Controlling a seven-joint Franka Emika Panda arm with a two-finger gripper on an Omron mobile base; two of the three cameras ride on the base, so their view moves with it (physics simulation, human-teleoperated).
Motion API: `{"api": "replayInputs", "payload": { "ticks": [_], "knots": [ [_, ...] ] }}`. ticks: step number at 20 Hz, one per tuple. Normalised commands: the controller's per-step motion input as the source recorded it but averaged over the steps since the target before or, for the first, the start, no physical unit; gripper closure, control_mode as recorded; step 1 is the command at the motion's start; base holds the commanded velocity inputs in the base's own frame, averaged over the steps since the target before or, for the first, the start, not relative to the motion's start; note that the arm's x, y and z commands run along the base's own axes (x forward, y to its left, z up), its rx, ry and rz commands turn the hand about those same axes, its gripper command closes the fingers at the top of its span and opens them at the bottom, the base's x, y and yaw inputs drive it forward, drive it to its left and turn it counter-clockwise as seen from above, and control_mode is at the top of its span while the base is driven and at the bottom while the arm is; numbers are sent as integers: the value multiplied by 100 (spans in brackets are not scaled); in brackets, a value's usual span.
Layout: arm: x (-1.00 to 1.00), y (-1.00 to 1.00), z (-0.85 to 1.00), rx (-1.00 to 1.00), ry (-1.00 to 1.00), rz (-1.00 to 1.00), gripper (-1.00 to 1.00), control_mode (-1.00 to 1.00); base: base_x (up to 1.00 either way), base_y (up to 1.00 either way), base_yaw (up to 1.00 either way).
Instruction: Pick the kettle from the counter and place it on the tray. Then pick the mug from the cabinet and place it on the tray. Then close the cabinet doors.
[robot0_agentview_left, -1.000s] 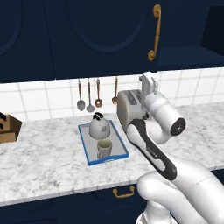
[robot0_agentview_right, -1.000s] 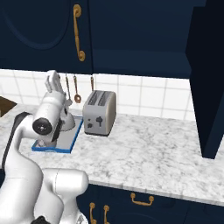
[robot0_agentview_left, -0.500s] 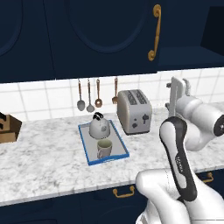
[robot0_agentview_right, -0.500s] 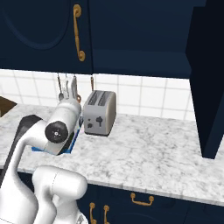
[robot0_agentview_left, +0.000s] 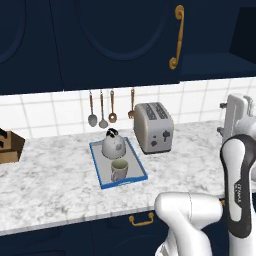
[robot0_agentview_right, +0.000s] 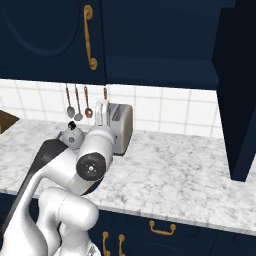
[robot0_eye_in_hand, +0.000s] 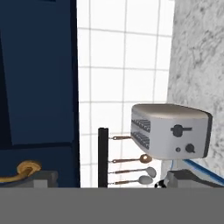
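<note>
The pale kettle (robot0_agentview_left: 112, 144) and the grey-green mug (robot0_agentview_left: 119, 170) both stand on the blue-rimmed tray (robot0_agentview_left: 97, 173) on the marble counter (robot0_agentview_left: 50, 175). My gripper (robot0_agentview_left: 233, 107) hangs open and empty at the far right, past the toaster and well away from the tray. In the right base view the gripper (robot0_agentview_right: 102, 109) shows in front of the toaster, with the kettle (robot0_agentview_right: 70, 138) partly hidden by my arm. The hand view is rolled; the fingertips (robot0_eye_in_hand: 42, 176) stand wide apart. One cabinet door (robot0_agentview_right: 239, 95) juts out at the right; another door (robot0_agentview_left: 125, 40) faces front beside the open cabinet (robot0_agentview_right: 160, 55).
A silver toaster (robot0_agentview_left: 153, 127) stands just right of the tray, also in the hand view as toaster (robot0_eye_in_hand: 170, 130). Spoons hang on the tiled wall (robot0_agentview_left: 102, 112). A wooden knife block (robot0_agentview_left: 9, 147) sits at the far left. Navy drawers with brass pulls (robot0_agentview_right: 162, 228) run below.
My arm has swung right, from above the tray's right side past the toaster to the far right. The gripper stayed open. Kettle, mug and tray have not moved.
</note>
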Motion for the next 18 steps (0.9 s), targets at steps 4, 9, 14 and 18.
{"api": "replayInputs", "payload": {
  "ticks": [4, 9, 14, 18],
  "knots": [
    [3, -2, -22, 0, 0, -1, -100, -100, 0, 0, 0],
    [13, -29, -23, 3, 1, 3, -100, -100, 0, 0, 0],
    [0, -77, -18, 9, 0, 0, -100, -100, 0, 0, 0],
    [-13, -81, 0, 8, -16, 0, -100, -100, 0, 0, 0]
  ]
}}
